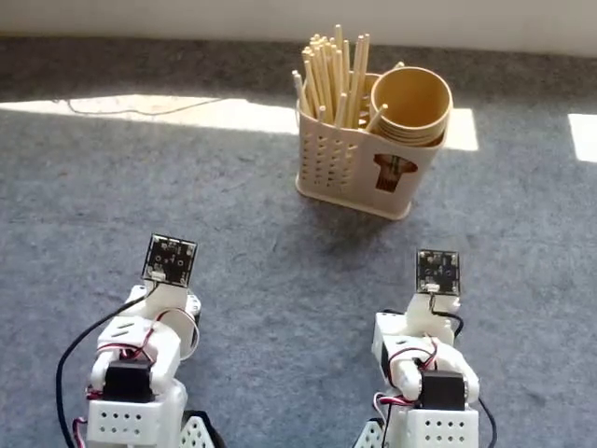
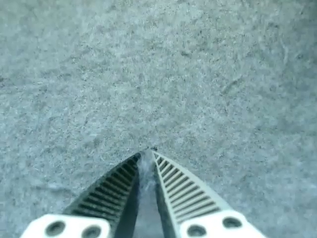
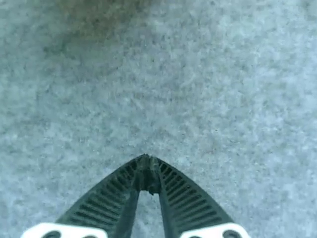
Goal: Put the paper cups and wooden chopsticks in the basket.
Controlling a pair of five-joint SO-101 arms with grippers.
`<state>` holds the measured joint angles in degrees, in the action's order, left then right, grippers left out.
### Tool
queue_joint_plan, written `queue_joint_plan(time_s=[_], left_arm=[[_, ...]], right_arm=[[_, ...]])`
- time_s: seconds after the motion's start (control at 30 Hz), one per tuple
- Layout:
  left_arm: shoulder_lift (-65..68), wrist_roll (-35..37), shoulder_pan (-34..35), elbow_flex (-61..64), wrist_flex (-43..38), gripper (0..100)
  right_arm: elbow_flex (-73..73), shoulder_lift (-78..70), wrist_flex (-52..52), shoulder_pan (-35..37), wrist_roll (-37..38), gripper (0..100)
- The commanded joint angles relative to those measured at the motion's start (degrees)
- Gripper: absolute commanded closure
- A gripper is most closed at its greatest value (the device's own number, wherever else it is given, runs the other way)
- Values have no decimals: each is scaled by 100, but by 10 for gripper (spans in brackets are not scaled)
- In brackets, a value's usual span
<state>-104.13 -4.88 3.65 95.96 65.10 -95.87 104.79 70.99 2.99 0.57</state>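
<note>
A cream slotted basket [image 1: 350, 168] stands at the back middle of the grey carpet. Several wooden chopsticks [image 1: 333, 77] stand upright in its left part. A stack of tan paper cups [image 1: 410, 105] sits in its right part. Both arms are folded back at the front edge, far from the basket. My left gripper [image 2: 147, 152] is shut with nothing in it, its tips meeting over bare carpet. My right gripper [image 3: 146, 159] is also shut and holds nothing, above bare carpet.
Grey carpet [image 1: 280, 243] covers the whole surface. A bright band of sunlight [image 1: 168, 112] lies across the back, behind the basket. The left arm's base [image 1: 140, 383] and the right arm's base [image 1: 424, 378] sit at the front edge.
</note>
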Motion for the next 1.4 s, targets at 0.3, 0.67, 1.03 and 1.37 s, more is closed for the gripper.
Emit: queue_joint_plan(time_s=[0.3,0.67,1.03,1.37], left_arm=[[-22,-26,514,119,677,995],[-22,-18,505,119,686,995],[-22,-18,505,119,686,995],[-22,-18,505,119,686,995]], right_arm=[[-743,66,40,-4,-18,993],[-743,66,40,-4,-18,993],[-743,66,40,-4,-18,993],[-743,66,40,-4,-18,993]])
